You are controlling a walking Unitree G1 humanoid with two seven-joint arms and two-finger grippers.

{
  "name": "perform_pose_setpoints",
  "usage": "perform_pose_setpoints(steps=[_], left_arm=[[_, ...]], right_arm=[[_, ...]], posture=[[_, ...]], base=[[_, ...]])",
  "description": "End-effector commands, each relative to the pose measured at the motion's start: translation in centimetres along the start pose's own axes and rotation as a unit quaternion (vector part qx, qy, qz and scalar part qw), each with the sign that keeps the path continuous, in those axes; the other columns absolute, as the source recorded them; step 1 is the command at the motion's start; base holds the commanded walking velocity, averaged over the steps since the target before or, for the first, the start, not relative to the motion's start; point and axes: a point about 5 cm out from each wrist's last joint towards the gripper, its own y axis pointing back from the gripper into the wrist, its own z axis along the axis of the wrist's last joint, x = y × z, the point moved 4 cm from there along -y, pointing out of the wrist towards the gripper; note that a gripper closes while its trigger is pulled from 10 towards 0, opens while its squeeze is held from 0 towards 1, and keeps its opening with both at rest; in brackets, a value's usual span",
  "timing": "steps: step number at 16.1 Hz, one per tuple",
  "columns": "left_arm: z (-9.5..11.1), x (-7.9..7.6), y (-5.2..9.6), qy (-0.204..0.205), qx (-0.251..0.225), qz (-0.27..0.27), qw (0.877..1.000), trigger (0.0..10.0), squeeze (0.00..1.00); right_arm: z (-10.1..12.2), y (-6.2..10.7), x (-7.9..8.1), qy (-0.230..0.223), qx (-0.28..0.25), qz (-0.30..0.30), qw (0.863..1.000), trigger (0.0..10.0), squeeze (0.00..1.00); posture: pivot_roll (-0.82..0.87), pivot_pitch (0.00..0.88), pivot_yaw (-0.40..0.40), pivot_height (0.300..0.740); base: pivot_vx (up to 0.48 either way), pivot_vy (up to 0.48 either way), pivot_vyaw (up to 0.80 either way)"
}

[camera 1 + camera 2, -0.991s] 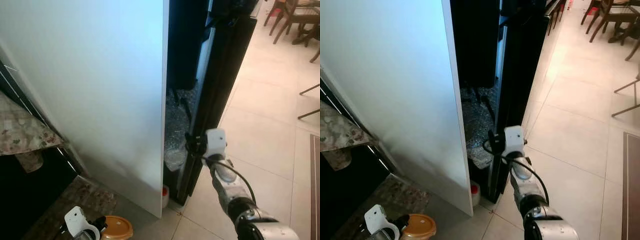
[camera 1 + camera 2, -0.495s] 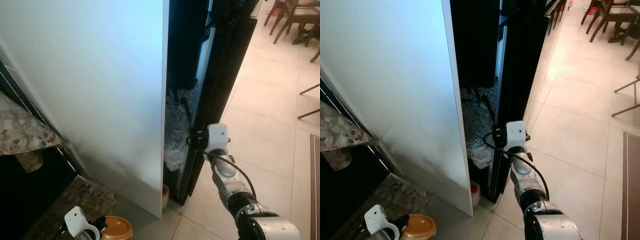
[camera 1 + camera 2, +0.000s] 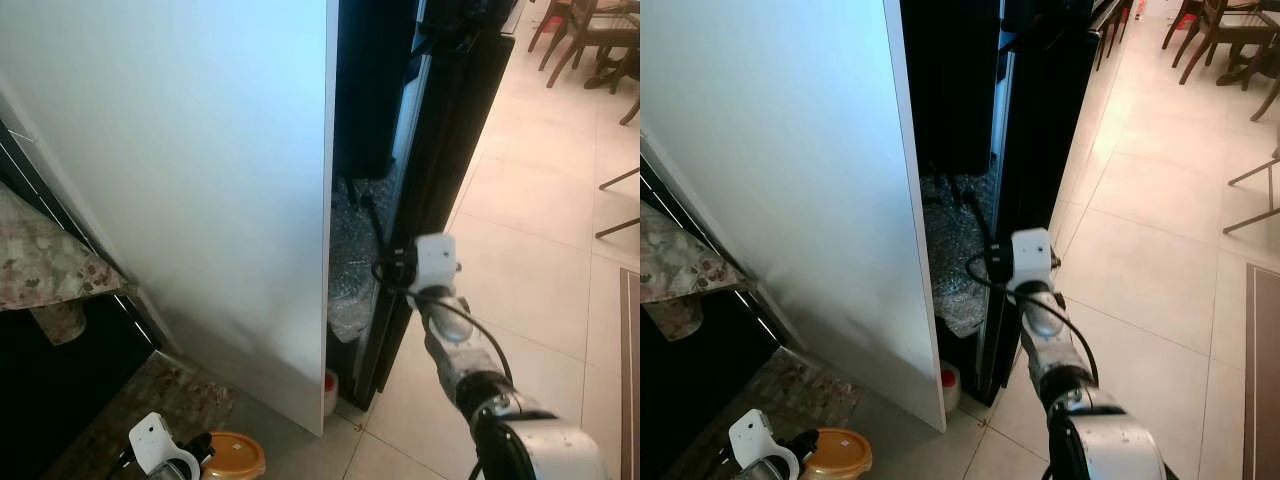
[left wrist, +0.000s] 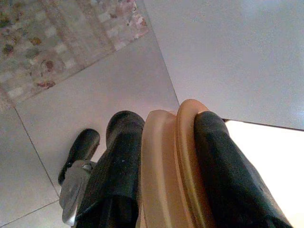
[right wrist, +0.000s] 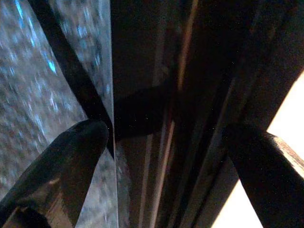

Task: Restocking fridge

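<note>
Right gripper (image 3: 385,272), on its silver arm, reaches to the edge of the tall black fridge door (image 3: 445,150) beside the white side panel (image 3: 200,180) in the head views. Left gripper (image 4: 164,190), low down, clamps a round orange-lidded container (image 4: 166,156) in its wrist view. Right wrist view: black fingers (image 5: 61,156) spread apart, straddling the door's dark edge.

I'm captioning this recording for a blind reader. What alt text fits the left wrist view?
The left end effector is shut on an orange lidded container, one black finger on each side of it. Below lie pale floor tiles and a floral patterned mat, with a white panel beside them.
</note>
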Motion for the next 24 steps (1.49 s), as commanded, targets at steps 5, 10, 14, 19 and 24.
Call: perform_pose_setpoints(steps=[5, 10, 14, 19, 24], left_arm=[[0.0, 0.1, 0.0, -0.008, -0.002, 0.001, 1.0, 10.0, 0.0], [-0.2, 0.1, 0.0, -0.007, 0.0, 0.003, 1.0, 10.0, 0.0], [-0.2, 0.1, 0.0, -0.008, 0.001, 0.002, 1.0, 10.0, 0.0], [-0.1, 0.2, 0.0, -0.008, 0.0, 0.003, 1.0, 10.0, 0.0], [-0.2, 0.2, 0.0, -0.009, 0.001, 0.001, 1.0, 10.0, 0.0]], right_arm=[[0.8, -0.5, -0.8, 0.003, -0.005, -0.017, 1.0, 10.0, 0.0], [-1.0, 0.8, -2.7, 0.025, 0.01, -0.069, 0.997, 10.0, 0.0], [-3.6, 2.6, -4.7, 0.042, 0.04, -0.114, 0.992, 10.0, 0.0], [-7.6, 5.8, -6.7, 0.053, 0.096, -0.161, 0.981, 10.0, 0.0], [-11.7, 10.9, -12.2, 0.056, 0.182, -0.26, 0.947, 10.0, 0.0]], posture=[[0.01, 0.0, 0.034, 0.74], [0.01, 0.0, 0.034, 0.74], [0.01, 0.0, 0.034, 0.74], [0.0, 0.0, 0.031, 0.74], [-0.01, 0.0, 0.034, 0.74]], base=[[0.0, 0.0, 0.0], [0.0, 0.0, 0.0], [0.0, 0.0, 0.0], [0.0, 0.0, 0.0], [0.0, 0.0, 0.0]])
